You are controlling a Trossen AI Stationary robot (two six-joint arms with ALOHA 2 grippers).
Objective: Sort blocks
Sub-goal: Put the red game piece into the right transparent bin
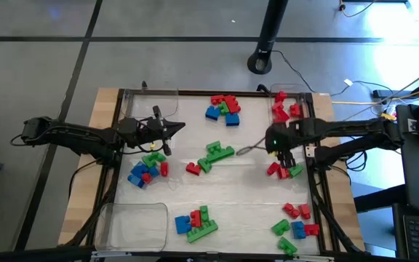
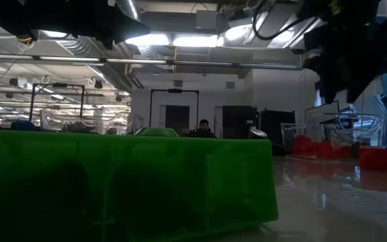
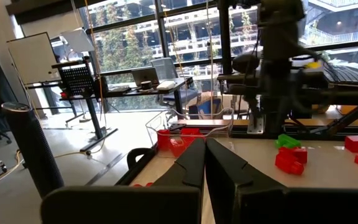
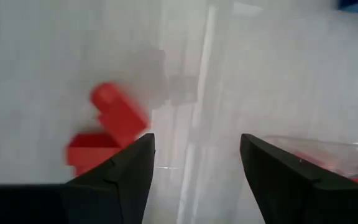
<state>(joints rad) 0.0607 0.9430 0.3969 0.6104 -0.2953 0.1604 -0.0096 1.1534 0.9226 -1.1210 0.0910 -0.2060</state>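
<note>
The right gripper (image 1: 285, 161) hovers open over red blocks (image 1: 278, 170) near the desk's (image 1: 238, 196) right edge, while the left gripper (image 1: 179, 128) waits closed, empty, near the left edge.

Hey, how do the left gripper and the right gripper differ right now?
The left gripper is shut, its fingers pressed together and empty; the right gripper stands open, nothing between its fingers. The left hovers by the blocks on the left side, the right over red blocks near the right edge. Both are dark two-finger grippers.

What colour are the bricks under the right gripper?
Red bricks, clearest in the right wrist view.
</note>
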